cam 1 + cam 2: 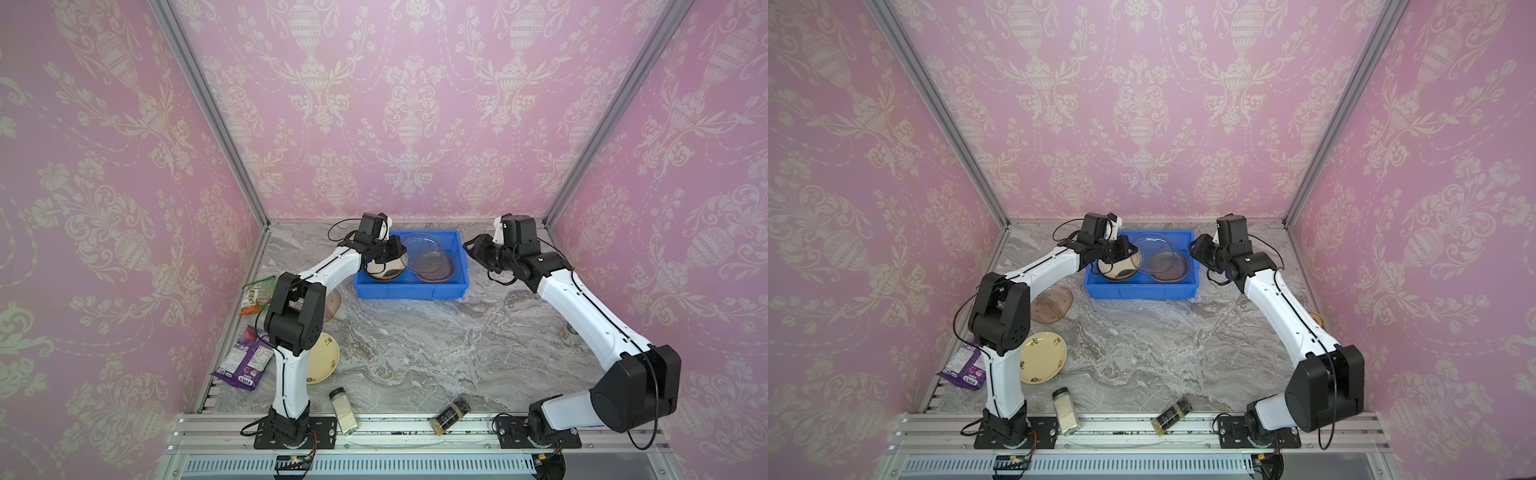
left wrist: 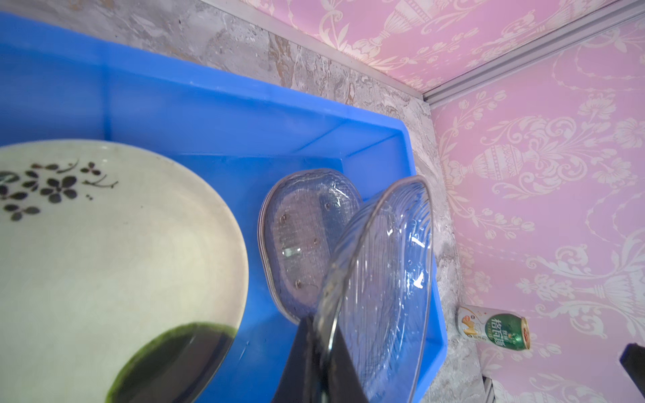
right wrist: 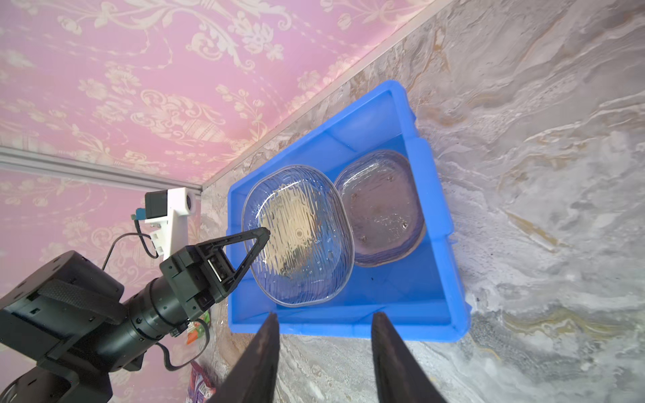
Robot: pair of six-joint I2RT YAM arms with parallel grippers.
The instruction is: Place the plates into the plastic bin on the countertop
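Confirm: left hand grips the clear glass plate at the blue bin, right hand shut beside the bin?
One thing is off: the right hand is open, not shut. The right wrist view shows its fingers spread apart with nothing between them. The rest holds: the left hand grips the clear glass plate at the blue bin.

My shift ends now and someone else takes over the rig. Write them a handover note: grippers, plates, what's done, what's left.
Left gripper: shut on the rim of the clear ribbed plate, which is tilted over the blue bin and not yet released.
Right gripper: open, empty, just outside the bin.
Done: the cream flowered plate and the tinted glass plate lie in the bin.
Left: release the clear ribbed plate, then fetch the pale yellow plate and the pinkish glass plate from the left side of the countertop. The arms may hide more plates.
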